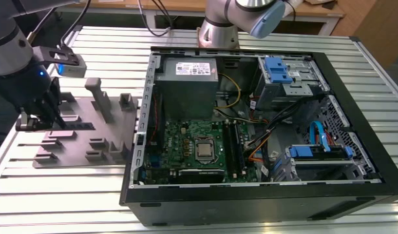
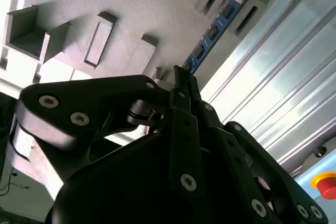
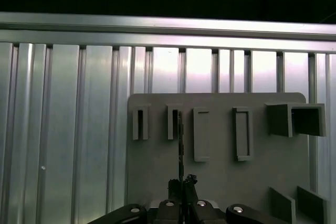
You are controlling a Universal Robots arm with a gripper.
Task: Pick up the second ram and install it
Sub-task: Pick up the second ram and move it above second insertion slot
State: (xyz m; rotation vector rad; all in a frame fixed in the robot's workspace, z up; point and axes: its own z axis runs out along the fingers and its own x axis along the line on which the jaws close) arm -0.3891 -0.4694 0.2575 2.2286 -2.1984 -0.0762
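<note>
held on edge above the grey fixture, the second ram runs its long axis straight out from the gripper, which is pinched narrow on its near end.

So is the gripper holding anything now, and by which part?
Yes. The gripper appears shut on the second ram, pinching the end nearest the wrist; the rest runs above the grey fixture.
</note>
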